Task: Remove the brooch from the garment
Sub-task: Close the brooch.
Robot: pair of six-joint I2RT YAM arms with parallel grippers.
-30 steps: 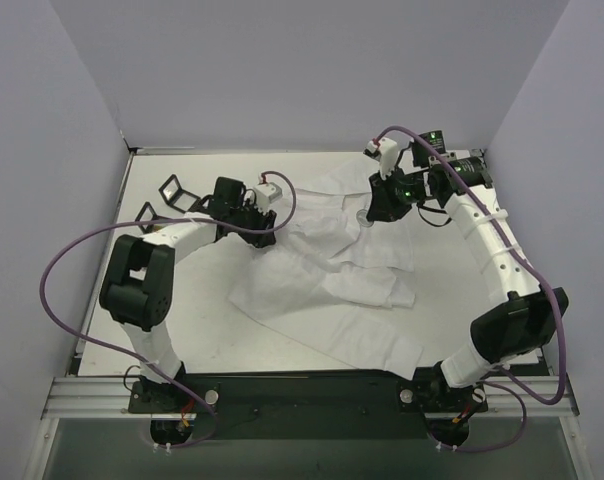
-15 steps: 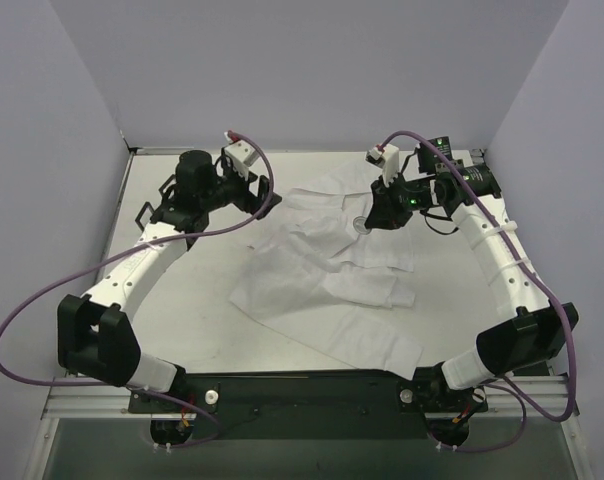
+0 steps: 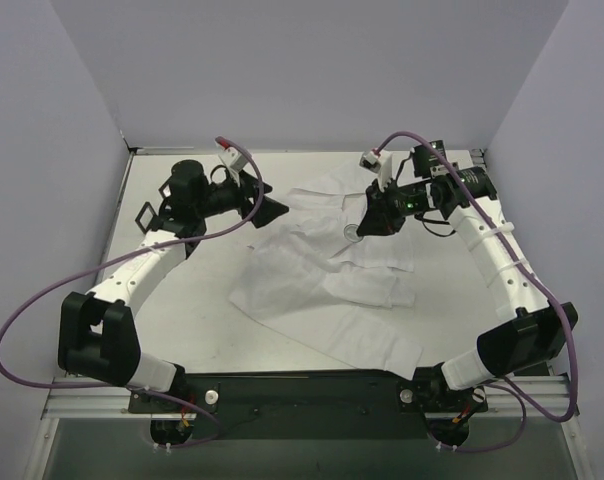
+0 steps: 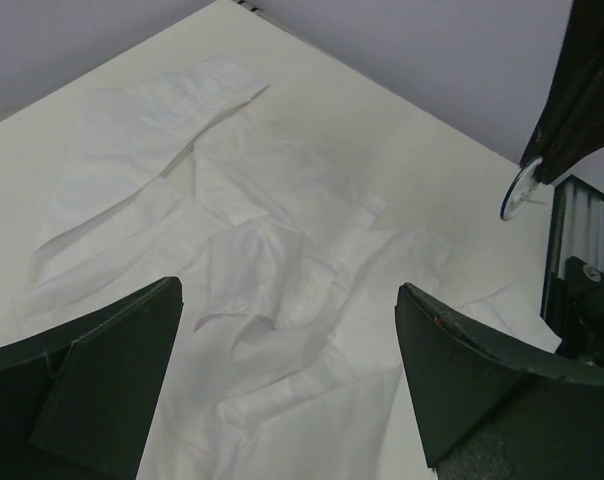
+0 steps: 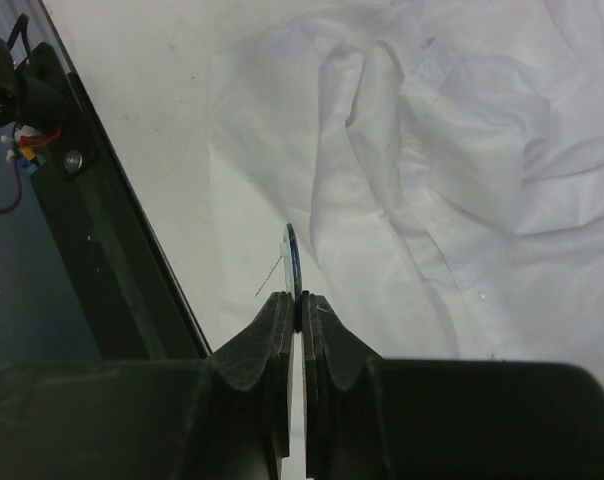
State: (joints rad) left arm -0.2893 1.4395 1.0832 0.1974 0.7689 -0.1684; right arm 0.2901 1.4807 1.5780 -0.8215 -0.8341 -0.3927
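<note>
Remotely, I have my right tool (image 5: 298, 298) clamped on the brooch (image 5: 291, 262), its two fingers pressed together on the lower rim of the thin round disc. From that wrist camera the disc shows edge-on, standing straight out of the fingertips, with a hair-thin pin (image 5: 270, 277) slanting off its left side.

The shirt (image 3: 322, 290) lies crumpled on the desk (image 3: 182, 300), white on white. Its bunched upper part sits under and ahead of the right tool, and the rest spreads back from it toward the arm bases. In the right wrist view the cloth fills the space beyond and to the right of the fingertips, while bare desk and the dark near rail lie to their left.

My left tool (image 3: 265, 207) hangs just off the shirt's left edge, fingers spread wide apart with nothing between them, aimed across at the right tool. Through that gap its camera looks down on folds, a sleeve and the collar area. The brooch shows up and to the right of the fingers, dangling at the tip of the other tool against the bare desk. From overhead I cannot tell whether the disc touches the cloth below it.
</note>
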